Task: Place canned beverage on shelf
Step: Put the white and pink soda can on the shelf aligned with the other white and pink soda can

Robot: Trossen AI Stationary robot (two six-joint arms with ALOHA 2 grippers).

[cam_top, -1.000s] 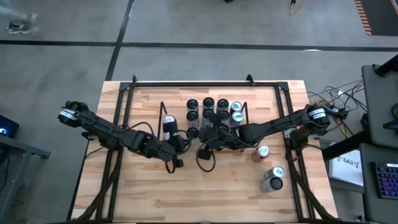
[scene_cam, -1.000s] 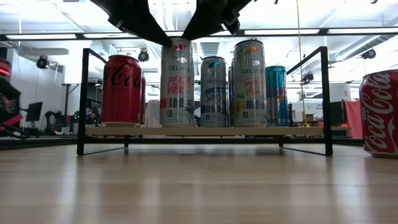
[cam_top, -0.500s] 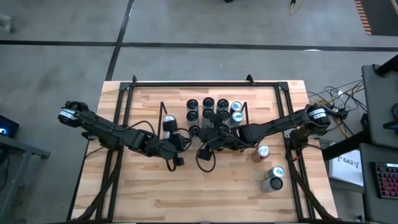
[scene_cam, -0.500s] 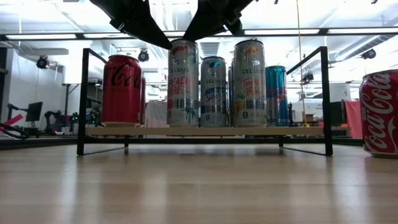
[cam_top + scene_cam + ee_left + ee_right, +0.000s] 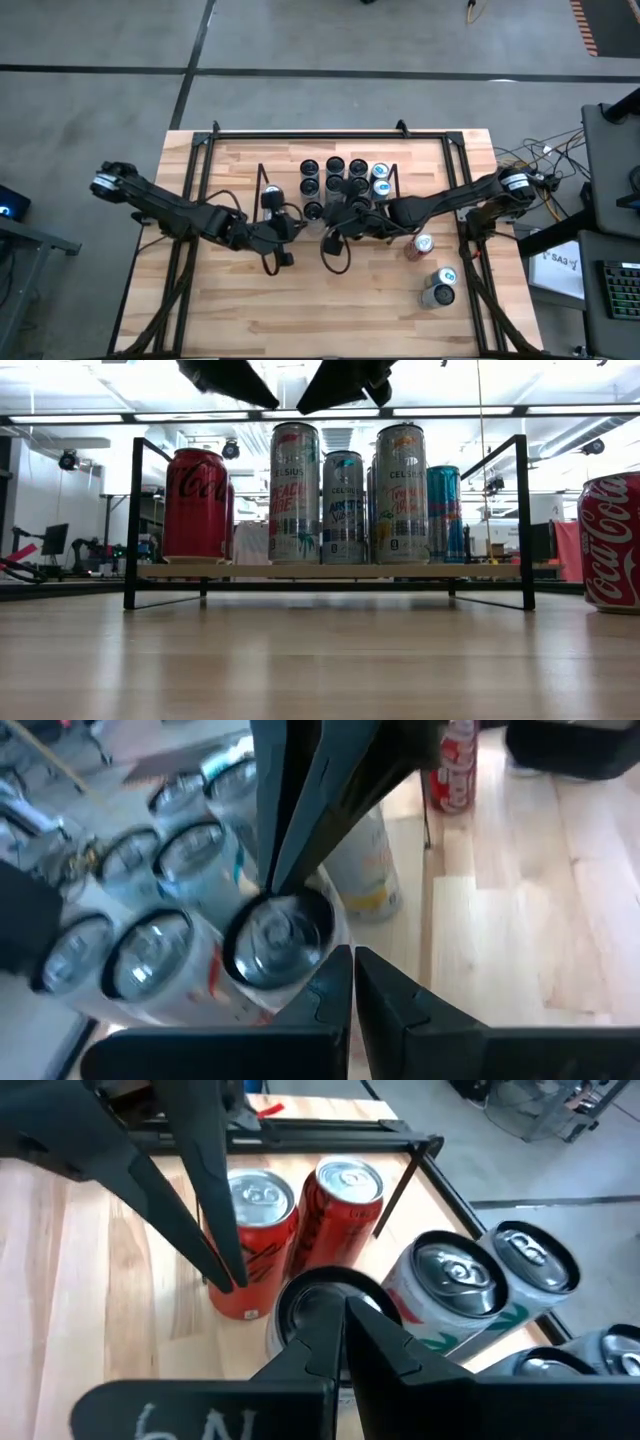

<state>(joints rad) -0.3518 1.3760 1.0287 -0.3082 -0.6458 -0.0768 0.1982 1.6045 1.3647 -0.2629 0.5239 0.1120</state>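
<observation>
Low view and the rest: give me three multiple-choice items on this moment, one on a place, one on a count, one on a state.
1. Where does the red Coca-Cola can stand on the shelf in the low view?
A. left end
B. middle
C. right end

2. How many cans lie on the table off the shelf, near the right arm?
A. none
B. three
C. four

3. What state is the left gripper in?
A. open
B. shut on a can
C. shut, holding nothing

Key: 1 A, it stands by the left frame. 2 B, a red can and two silver cans lie there. 3 C, its fingers meet above the cans.

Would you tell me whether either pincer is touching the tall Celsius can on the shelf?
Apart: the low view shows clear space between the left pincer, the right pincer and the Celsius can.
</observation>
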